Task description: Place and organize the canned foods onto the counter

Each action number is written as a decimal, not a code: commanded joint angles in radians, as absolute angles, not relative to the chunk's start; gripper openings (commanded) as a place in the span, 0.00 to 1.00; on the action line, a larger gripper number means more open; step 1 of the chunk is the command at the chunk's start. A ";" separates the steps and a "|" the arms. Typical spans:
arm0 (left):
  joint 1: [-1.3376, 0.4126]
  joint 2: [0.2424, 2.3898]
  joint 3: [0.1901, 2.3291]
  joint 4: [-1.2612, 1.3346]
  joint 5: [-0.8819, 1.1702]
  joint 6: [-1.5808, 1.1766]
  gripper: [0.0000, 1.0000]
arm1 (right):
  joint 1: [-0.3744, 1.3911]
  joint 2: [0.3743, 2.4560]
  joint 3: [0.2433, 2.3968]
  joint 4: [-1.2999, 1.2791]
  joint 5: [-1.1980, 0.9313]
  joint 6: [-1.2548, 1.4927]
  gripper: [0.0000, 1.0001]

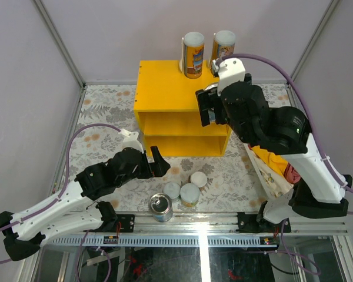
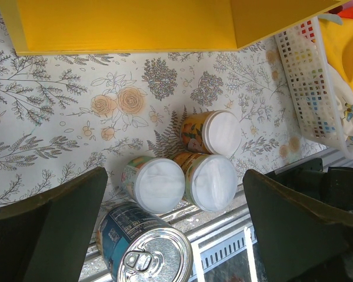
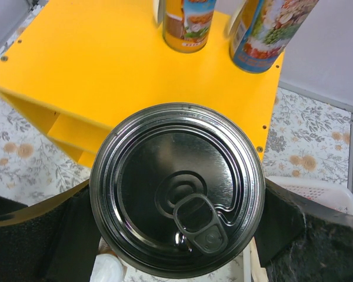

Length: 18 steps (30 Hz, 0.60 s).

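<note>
Right end effector (image 1: 206,108) clamps tin (image 3: 176,188) by sides, lid up, over yellow shelf (image 3: 106,64) front edge; likely bound for top, ahead of tall cans (image 3: 189,23). Left end effector (image 1: 155,163) wide, empty, above small cans (image 2: 159,185) and second tin (image 2: 147,247) on worktop (image 2: 76,117).

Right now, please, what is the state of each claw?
Left claw: open, holding nothing.
Right claw: closed on a wide pull-tab tin, above the yellow counter.

Yellow counter (image 1: 165,88); floral tablecloth (image 2: 47,117); blue-labelled, silver-lidded tin (image 2: 142,247); white basket (image 2: 309,76).
</note>
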State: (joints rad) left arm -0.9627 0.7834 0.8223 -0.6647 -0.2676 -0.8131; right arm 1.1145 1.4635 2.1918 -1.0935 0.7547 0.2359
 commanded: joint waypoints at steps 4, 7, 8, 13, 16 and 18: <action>-0.958 0.777 0.853 -0.629 -0.246 -0.790 1.00 | 1.006 1.518 2.381 -0.985 0.687 0.181 0.19; -0.958 0.773 0.846 -0.629 -0.246 -0.791 1.00 | 0.959 1.544 2.411 -1.004 0.645 0.195 0.19; -0.957 0.771 0.844 -0.628 -0.246 -0.792 1.00 | 0.942 1.548 2.413 -1.006 0.629 0.200 0.19; -0.958 0.771 0.835 -0.628 -0.244 -0.793 1.00 | 0.844 1.575 2.424 -1.015 0.531 0.222 0.19; -0.956 0.775 0.832 -0.628 -0.243 -0.790 1.00 | 0.802 1.594 2.438 -1.019 0.488 0.229 0.19; -0.956 0.780 0.832 -0.627 -0.243 -0.787 1.00 | 0.772 1.613 2.460 -1.033 0.466 0.236 0.19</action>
